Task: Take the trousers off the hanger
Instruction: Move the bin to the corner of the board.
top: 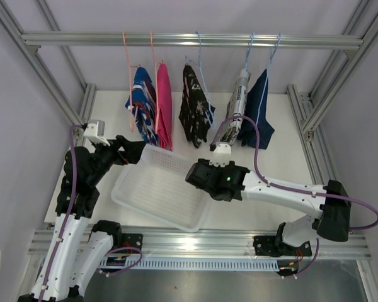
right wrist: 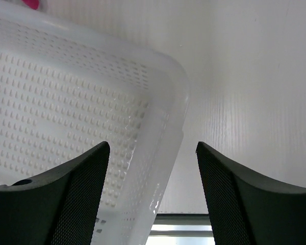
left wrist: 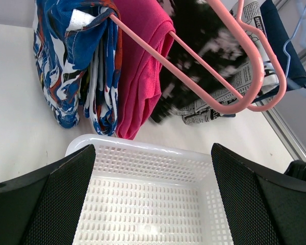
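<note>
The left gripper [left wrist: 153, 149] has its two black fingers spread wide and holds nothing. It hangs by the far left corner of the white plastic basket with small holes [left wrist: 122, 142]. Just past the basket's far rim hang the blue trousers with the red and white pattern [left wrist: 61, 66], and the plain pink trousers [left wrist: 140, 71] touch them on the right. Each pair is folded over a thin pink wire hanger [left wrist: 255, 56]. Next along the silver metal rail [top: 189, 39] come the black trousers with the white pattern [top: 195, 113], the white trousers with black print [top: 239, 97] and the dark blue denim trousers [top: 258, 110]. The right gripper [right wrist: 153, 148] is spread wide too and empty, and sits low over the basket's other edge and the white table [right wrist: 255, 76]. So no pair is off yet — this looks like the reach. The left gripper likely needs to go up and forward, pinch the blue or pink cloth, and slide it off gently, since a hard tug could pull the hanger off too.
</note>
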Controlling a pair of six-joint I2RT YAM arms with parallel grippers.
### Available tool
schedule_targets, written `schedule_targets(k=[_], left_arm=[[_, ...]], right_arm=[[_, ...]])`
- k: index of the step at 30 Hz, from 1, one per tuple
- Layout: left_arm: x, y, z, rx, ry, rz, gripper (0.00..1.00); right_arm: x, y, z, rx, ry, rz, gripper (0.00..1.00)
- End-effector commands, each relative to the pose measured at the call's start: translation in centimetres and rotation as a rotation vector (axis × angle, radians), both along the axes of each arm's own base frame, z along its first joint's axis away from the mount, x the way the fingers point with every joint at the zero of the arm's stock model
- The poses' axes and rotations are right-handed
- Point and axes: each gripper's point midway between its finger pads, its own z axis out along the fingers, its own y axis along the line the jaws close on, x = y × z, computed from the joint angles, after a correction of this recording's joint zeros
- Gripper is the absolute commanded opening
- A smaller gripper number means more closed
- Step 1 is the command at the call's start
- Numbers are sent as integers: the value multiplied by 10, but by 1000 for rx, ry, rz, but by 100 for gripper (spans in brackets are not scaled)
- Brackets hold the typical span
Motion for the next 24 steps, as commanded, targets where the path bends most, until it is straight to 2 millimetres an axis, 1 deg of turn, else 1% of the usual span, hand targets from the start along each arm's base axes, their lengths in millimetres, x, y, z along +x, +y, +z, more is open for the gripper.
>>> schedule_targets(k=[1,2,3,4,6,8,9,11,15,19,22,23,24], left_arm=[[-2,-2,8,1,-26,-21,99],[-2,-2,8,1,-26,-21,100],[-1,-2,7,2,-23,-21,99],[-1,-2,8,0,-24,-21,99],[-1,-2,9,0,-26,-21,99],[-1,-2,8,0,-22,-22,100],[-2,-3,8,0,-22,-24,99],[-2,-2,8,1,-23,-24,99],[-2,-3,7,0,-21,-25,99],[-2,-4,7,0,-19,-30,99],[-2,-4,6,0,-16,-33,99],[-2,-4,6,-1,-18,-35,99],[-2,-4,7,-1,-21,-35,99]], right_arm=[[-2,-1,-5,88,-42,-138,74],[-8,1,-7,89,-37,-132,74],[-10,2,-9,113,-42,-169,74],[-14,-2,-12,95,-37,-181,74],[-20,0,-13,89,-42,-177,74],[-26,-3,-20,83,-32,-212,73],[-31,-3,-25,71,-28,-205,73],[-35,0,-34,85,-30,-229,73],[-41,14,-54,102,-13,-221,71],[-48,20,-78,47,11,-232,68],[-55,21,-85,18,16,-221,60],[-55,21,-86,17,6,-230,50],[-57,18,-86,4,0,-232,43]])
